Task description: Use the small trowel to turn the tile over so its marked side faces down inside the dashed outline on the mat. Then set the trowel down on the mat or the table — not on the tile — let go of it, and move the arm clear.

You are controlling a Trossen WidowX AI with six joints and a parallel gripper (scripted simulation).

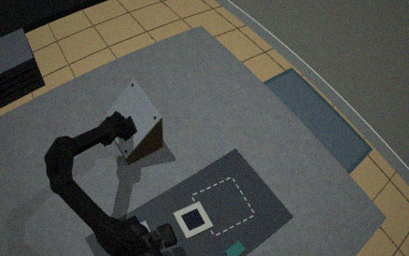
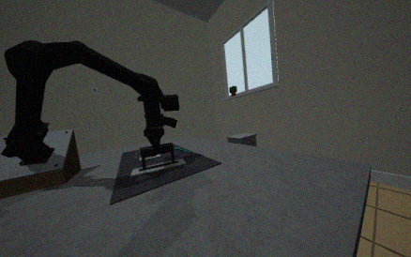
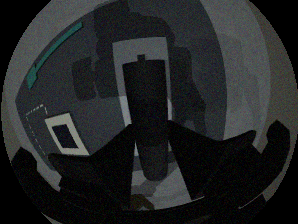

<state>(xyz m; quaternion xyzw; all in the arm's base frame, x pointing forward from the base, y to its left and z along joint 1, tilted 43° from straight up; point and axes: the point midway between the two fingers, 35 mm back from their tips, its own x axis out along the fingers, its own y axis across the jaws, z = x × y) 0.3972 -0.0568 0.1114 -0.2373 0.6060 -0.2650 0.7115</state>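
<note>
The tile is a square with a white border and a dark centre. It lies flat on the dark mat, overlapping the lower left corner of the dashed outline. The small trowel has a dark handle over a pale flat blade and sits low on the mat left of the tile. My gripper reaches straight down and is shut on the trowel's handle. In the top view the arm hides most of the trowel.
The arm's wedge-shaped base mount stands on the table behind the mat. A teal strip lies at the mat's near edge. A small grey box sits far off. A blue-grey panel lies on the floor beyond the table.
</note>
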